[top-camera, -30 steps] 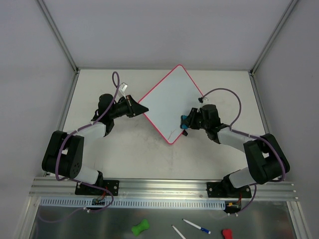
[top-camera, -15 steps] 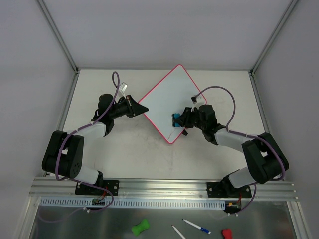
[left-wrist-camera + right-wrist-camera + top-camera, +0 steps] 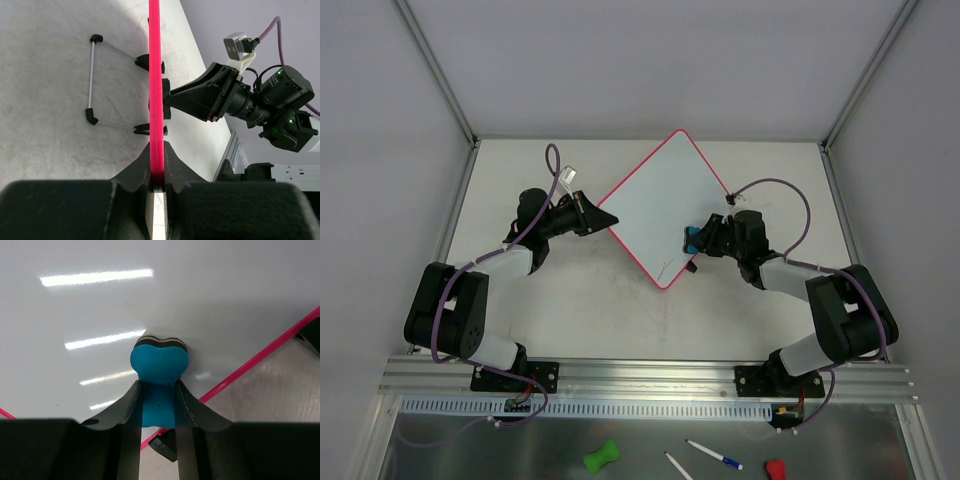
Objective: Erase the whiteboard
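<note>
The whiteboard (image 3: 660, 205) stands tilted as a diamond over the table, white with a pink-red rim, a thin scribble near its bottom corner. My left gripper (image 3: 603, 217) is shut on the board's left corner; in the left wrist view the pink rim (image 3: 156, 90) runs edge-on between the jaws of my left gripper (image 3: 157, 172). My right gripper (image 3: 698, 240) is shut on a blue eraser (image 3: 690, 239), pressed on the board near its lower right edge. In the right wrist view the eraser (image 3: 159, 365) rests on the white surface (image 3: 150, 300), held by my right gripper (image 3: 159, 400).
A wire stand (image 3: 95, 80) with black clips is under the board. Below the rail lie a green object (image 3: 601, 457), two pens (image 3: 714, 455) and a red object (image 3: 775, 468). Walls enclose the table.
My right gripper with the eraser swept left across the board, then back right toward the lower right edge. The left arm and board have not moved.
</note>
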Controlling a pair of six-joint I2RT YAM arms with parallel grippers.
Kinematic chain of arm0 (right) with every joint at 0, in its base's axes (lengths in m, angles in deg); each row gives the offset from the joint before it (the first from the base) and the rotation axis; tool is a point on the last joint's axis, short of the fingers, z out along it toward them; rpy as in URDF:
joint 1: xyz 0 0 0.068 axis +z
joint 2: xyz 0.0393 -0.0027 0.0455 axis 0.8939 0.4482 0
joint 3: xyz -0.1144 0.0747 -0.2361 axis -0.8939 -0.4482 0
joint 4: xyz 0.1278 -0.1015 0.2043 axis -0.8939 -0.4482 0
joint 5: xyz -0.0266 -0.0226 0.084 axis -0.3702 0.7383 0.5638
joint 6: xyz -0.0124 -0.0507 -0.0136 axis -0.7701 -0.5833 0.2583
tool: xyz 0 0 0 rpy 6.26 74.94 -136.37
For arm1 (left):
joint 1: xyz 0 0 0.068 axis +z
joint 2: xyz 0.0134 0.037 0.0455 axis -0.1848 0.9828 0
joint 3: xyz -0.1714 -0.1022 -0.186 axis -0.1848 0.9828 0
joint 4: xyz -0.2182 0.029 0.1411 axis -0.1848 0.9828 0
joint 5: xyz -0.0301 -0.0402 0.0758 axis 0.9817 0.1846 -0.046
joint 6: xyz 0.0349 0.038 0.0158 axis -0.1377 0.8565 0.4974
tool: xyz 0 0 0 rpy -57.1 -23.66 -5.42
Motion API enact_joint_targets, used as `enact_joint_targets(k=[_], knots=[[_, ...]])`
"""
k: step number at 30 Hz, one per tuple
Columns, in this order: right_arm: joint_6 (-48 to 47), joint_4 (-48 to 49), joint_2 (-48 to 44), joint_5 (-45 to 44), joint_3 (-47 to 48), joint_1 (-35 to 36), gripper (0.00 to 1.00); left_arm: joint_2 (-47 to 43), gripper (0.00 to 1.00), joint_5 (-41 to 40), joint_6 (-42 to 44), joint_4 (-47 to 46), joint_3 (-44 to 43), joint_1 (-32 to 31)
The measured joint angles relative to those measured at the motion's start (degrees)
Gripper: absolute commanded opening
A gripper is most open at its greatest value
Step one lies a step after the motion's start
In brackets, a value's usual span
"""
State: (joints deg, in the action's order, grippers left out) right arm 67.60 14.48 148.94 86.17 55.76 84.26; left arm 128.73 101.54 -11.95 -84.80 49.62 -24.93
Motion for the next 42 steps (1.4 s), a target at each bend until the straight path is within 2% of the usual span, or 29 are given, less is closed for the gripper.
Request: enact_joint_targets(k=[16,21,28,42], knots=[[1.9,7.85,2.27,1.81,-2.29,-0.55,0.0,0.0,0.0,-0.2,-0.02,-0.13,-0.04,0.0],[-0.9,7.78,-2.05,-3.82,-5.88,5.22,0.0,0.0,0.0,-0.17,0.0,-0.09,-0.09,0.0],[-7.21,0.81,-7.15,-9.11,-5.97,14.91,0.0,0.07,0.0,-0.55,-0.22,-0.02,-0.11,-0.28],[-16.83,-3.96,-6.73,-16.65,-2.82,22.1,0.01,0.07,0.0,-1.81,-0.22,1.46,-0.55,-0.28]])
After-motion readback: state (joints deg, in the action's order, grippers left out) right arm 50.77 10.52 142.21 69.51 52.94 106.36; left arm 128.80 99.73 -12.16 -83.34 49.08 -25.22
